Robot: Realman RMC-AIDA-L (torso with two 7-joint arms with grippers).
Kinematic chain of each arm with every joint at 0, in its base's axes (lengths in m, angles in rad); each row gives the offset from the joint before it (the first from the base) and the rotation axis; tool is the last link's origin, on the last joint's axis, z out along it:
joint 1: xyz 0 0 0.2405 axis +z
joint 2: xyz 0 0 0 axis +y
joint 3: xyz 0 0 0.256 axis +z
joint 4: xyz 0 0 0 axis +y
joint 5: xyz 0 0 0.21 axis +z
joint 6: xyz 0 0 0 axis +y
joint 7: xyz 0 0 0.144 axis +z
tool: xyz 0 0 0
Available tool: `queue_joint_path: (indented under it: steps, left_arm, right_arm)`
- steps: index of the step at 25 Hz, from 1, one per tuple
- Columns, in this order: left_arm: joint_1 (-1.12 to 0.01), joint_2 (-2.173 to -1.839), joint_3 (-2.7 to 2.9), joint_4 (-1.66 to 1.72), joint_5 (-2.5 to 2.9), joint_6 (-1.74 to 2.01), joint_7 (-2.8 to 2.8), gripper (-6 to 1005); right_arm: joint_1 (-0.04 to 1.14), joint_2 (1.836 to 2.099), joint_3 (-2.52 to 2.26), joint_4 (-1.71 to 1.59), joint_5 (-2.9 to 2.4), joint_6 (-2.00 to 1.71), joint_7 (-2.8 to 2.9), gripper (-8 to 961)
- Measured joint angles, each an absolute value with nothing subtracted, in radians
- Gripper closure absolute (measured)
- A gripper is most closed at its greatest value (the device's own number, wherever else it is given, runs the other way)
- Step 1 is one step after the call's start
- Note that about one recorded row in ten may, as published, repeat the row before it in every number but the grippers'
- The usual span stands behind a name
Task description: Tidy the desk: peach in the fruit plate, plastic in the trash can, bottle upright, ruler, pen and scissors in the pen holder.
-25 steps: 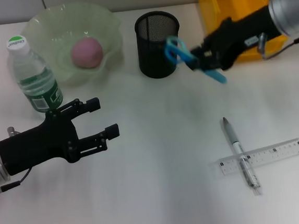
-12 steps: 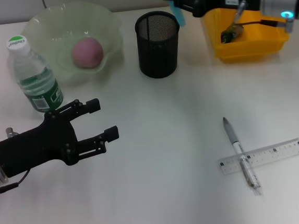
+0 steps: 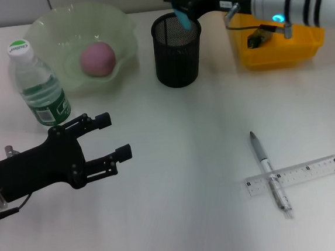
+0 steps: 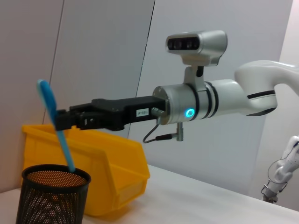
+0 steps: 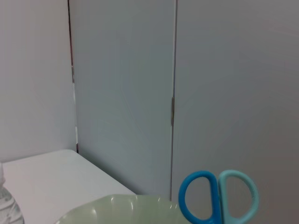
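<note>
Small dark lettering on the green cap (image 3: pixel 17 47) of the upright bottle (image 3: pixel 38 87), too fine to make out; white print on its green label (image 3: pixel 50 110), equally unreadable. Graduation marks and tiny numerals along the clear ruler (image 3: pixel 293 175) lying under the pen (image 3: pixel 269 171) on the counter (image 3: pixel 176 160), none legible. A small white sticker (image 4: pixel 142 112) with dark characters on the black forearm of the right arm, likewise beyond reading.
</note>
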State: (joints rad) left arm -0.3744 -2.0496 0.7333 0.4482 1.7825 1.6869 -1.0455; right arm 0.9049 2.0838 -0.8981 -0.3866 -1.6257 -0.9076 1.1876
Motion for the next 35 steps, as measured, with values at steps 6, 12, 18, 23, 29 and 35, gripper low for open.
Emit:
queue_joint_path:
  steps: [6,12,18,23,29,35]
  left_arm:
    - [-0.364,-2.050,0.733,0.446,1.783,1.698,-1.037,166]
    - [-0.357,-2.052,0.732,0.448,1.783,1.701,-1.035,165]
    - [-0.356,-2.050,0.732,0.449,1.782,1.708,-1.035,165]
    - [-0.354,-2.049,0.732,0.449,1.782,1.712,-1.034,166]
    - [-0.348,-2.047,0.732,0.449,1.783,1.722,-1.035,166]
    - [-0.342,-2.024,0.743,0.443,1.793,1.731,-1.046,165]
  right_arm:
    - [0.922,2.088,-0.897,-0.343,-1.610,-0.874,1.165,714]
    - [0.916,2.087,-0.897,-0.339,-1.610,-0.874,1.174,711]
    - [0.903,2.081,-0.897,-0.344,-1.614,-0.882,1.231,610]
    - [0.877,2.080,-0.897,-0.367,-1.612,-0.924,1.266,414]
    - [0.734,2.058,-0.896,-0.614,-1.627,-1.266,1.529,275]
    - [0.702,1.967,-0.864,-0.850,-1.899,-1.755,1.812,261]
